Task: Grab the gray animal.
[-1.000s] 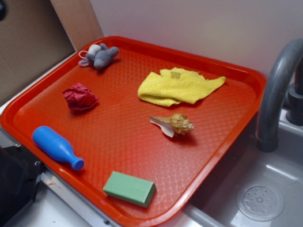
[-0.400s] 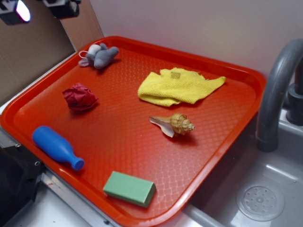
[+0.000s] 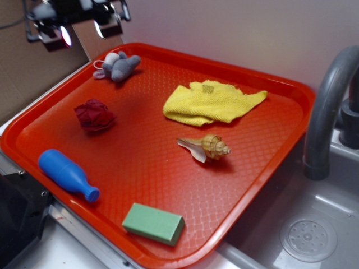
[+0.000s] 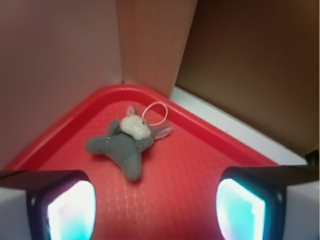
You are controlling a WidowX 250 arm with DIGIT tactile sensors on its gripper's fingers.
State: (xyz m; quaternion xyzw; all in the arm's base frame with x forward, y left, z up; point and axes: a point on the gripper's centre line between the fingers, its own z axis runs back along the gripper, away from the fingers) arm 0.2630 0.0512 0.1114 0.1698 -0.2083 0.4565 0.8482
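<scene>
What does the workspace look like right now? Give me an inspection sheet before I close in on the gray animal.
Surface: red tray, textured, beside a sink.
Job's things: gray animal lying flat in the tray's far corner, untouched, white loop at its head.
Clutter: dark red paper ball, yellow cloth, seashell, blue bottle on its side, green block.
Grippers: gripper above the toy, jaws open, nothing held.
Cables: a thin dark one at the gripper.
Surroundings: gray faucet, white wall, brown panels behind the corner.

Fuzzy plush gray animal (image 4: 125,146), textured plastic tray (image 3: 151,162)
</scene>
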